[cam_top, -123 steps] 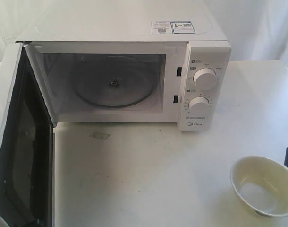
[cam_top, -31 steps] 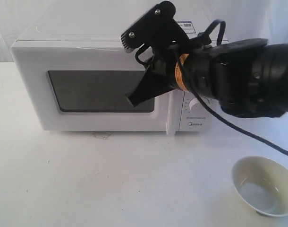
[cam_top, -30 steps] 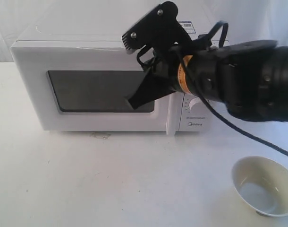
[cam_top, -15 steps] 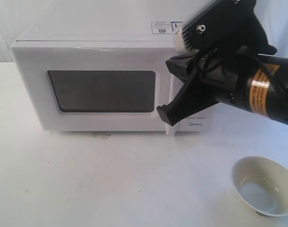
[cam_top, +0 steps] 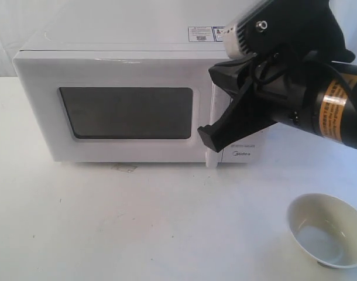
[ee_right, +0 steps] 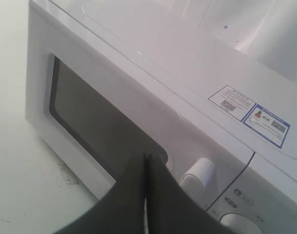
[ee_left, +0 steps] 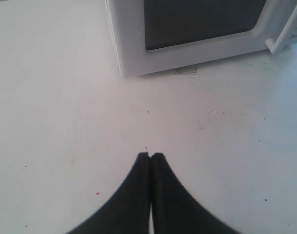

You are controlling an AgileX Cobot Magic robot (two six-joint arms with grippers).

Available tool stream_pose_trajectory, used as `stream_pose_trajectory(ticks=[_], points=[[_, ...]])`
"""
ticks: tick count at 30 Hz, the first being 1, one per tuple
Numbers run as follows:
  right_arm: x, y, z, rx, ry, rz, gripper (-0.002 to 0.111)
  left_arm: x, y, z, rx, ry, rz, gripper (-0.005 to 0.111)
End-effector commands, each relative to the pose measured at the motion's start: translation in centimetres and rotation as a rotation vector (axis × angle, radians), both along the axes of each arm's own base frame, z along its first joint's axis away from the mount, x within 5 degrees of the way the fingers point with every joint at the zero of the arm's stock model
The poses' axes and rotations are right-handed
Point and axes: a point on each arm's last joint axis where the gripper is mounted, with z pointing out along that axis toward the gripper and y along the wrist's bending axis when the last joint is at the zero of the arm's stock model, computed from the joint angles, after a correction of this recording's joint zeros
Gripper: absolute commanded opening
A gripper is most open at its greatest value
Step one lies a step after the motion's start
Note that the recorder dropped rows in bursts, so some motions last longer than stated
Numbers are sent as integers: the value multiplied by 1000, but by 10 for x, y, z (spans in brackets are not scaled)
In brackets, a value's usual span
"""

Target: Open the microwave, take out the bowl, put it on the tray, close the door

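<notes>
The white microwave point(cam_top: 108, 64) stands at the back with its door point(cam_top: 126, 114) closed; the dark window faces front. My right gripper point(cam_top: 206, 139) is shut and empty, hanging in front of the door's vertical handle point(ee_right: 199, 174) and covering the knobs. The cream bowl point(cam_top: 326, 229) sits upright on the table at the front right, apart from both grippers. In the left wrist view my left gripper point(ee_left: 151, 157) is shut with nothing in it, high over bare table in front of the microwave's point(ee_left: 197, 29) lower left corner. No tray shows in any view.
The white table point(cam_top: 137, 228) spreads in front of the microwave, with a small smudge point(cam_top: 124, 168) near the oven's base. The right arm's thick black body point(cam_top: 319, 99) fills the upper right of the exterior view.
The door, open four seconds ago, is closed. Over the last second my right gripper has drawn back rightward from the window to the handle area. The bowl has not moved.
</notes>
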Motion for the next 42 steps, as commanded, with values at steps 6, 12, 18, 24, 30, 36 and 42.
stream_pose_trajectory(ticks=[6,12,18,24,30,36,42], points=[[-2,-1,-1,10,5,5,0,-2,1,0,1,-5,-2,0],[-19,-10,11,57,-42,41,0,-2,1,0,1,-5,-2,0],[-43,-48,4,98,-88,-8,0,-2,1,0,1,-5,-2,0],[-77,-84,-9,261,-115,-74,0,-2,1,0,1,-5,-2,0],[-115,-101,-11,314,-258,-117,0,-2,1,0,1,-5,-2,0],[-130,-104,-9,287,-341,-106,0,-2,1,0,1,-5,-2,0],[-128,-108,-9,325,-338,-159,0,-2,1,0,1,-5,-2,0]])
